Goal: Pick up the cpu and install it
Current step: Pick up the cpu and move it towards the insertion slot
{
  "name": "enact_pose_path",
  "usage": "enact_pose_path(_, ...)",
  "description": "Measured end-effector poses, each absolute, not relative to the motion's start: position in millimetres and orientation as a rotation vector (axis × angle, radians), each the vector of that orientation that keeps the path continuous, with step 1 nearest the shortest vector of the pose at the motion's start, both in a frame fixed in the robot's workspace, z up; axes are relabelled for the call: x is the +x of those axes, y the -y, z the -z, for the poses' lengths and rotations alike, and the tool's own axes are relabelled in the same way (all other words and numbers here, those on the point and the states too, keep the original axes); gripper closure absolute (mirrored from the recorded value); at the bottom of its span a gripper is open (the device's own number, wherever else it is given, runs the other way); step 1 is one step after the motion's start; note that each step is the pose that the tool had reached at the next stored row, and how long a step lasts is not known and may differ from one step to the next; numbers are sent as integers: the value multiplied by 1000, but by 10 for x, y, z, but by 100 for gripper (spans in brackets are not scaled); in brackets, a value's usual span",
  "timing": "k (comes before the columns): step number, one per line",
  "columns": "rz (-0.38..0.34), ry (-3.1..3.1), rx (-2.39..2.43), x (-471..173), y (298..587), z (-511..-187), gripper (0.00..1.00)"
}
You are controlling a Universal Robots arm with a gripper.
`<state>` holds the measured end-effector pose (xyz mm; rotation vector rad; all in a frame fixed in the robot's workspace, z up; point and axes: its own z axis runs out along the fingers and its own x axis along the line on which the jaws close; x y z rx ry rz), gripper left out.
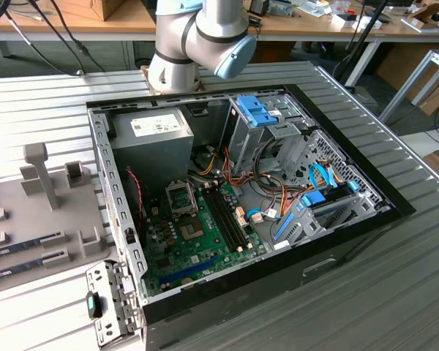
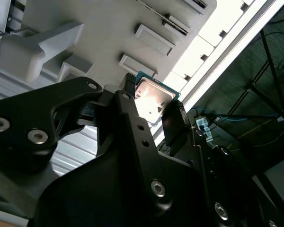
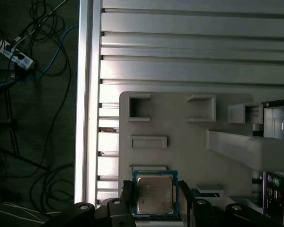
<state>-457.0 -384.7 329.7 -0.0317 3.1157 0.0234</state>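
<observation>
The cpu (image 3: pixel 155 194) is a small square chip with a silvery top and a thin green rim. In both wrist views it sits between the black fingers (image 3: pixel 127 197) of my gripper (image 3: pixel 155 201), which is shut on its edges. In the second wrist view the cpu (image 2: pixel 154 96) catches the light inside my gripper (image 2: pixel 150 106). It hangs over a light grey holder plate (image 3: pixel 189 123) with small raised slots. In the exterior view the open computer case (image 1: pixel 124 219) shows the green motherboard (image 1: pixel 197 248) and its metal-framed socket (image 1: pixel 191 232), with the bracket (image 1: pixel 181 196) swung up.
The ribbed metal table (image 3: pixel 194 47) ends at a rail (image 3: pixel 87 104), with cables on the floor beyond. A tall grey post (image 3: pixel 246 146) stands on the holder plate. Inside the case are a grey power supply (image 1: pixel 152 142), memory slots (image 1: pixel 227 216), drive cages (image 1: pixel 278 124) and loose cables.
</observation>
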Motion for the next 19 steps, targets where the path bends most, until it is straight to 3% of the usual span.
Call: enact_pose_path(19, -24, -3116, -32, -4570, 3847, -3497, 53)
